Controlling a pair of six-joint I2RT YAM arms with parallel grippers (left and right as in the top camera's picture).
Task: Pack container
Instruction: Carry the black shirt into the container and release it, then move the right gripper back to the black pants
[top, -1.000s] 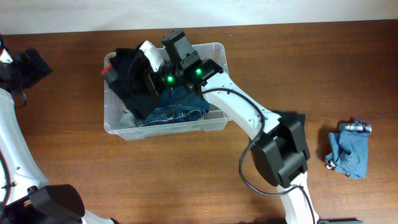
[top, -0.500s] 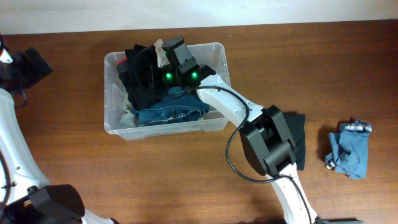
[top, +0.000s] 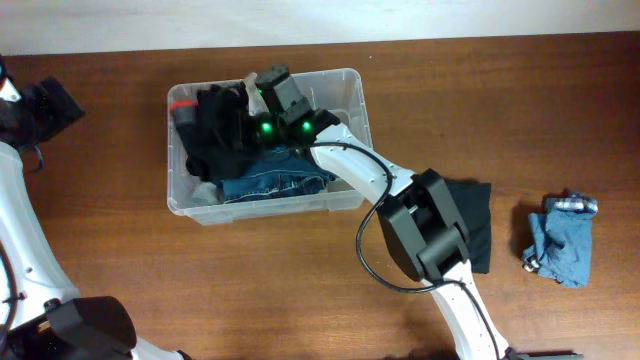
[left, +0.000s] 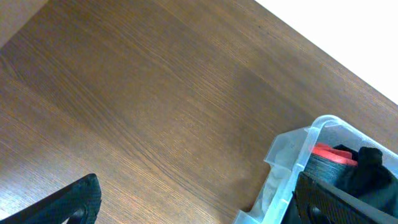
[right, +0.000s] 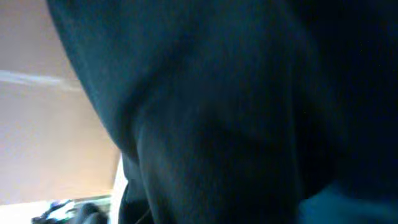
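The clear plastic container (top: 355, 140) stands at the back middle of the table, holding a black garment (top: 215, 140), folded blue jeans (top: 275, 185), a pale cloth and a red-edged item (top: 180, 103). My right gripper (top: 255, 92) reaches into the container's back part, against the black garment. In the right wrist view dark cloth (right: 236, 112) fills the frame and hides the fingers. My left gripper (left: 199, 208) is open and empty over bare table, left of the container's corner (left: 311, 134); it also shows in the overhead view (top: 50, 105).
A black cloth (top: 475, 225) lies flat on the table to the right of the container, partly under my right arm. A crumpled blue denim garment (top: 563, 238) lies at the far right. A pale wall edge runs along the table's back.
My right gripper has moved down inside the container. The black garment is still bunched over the container's left part. The left arm has not moved.
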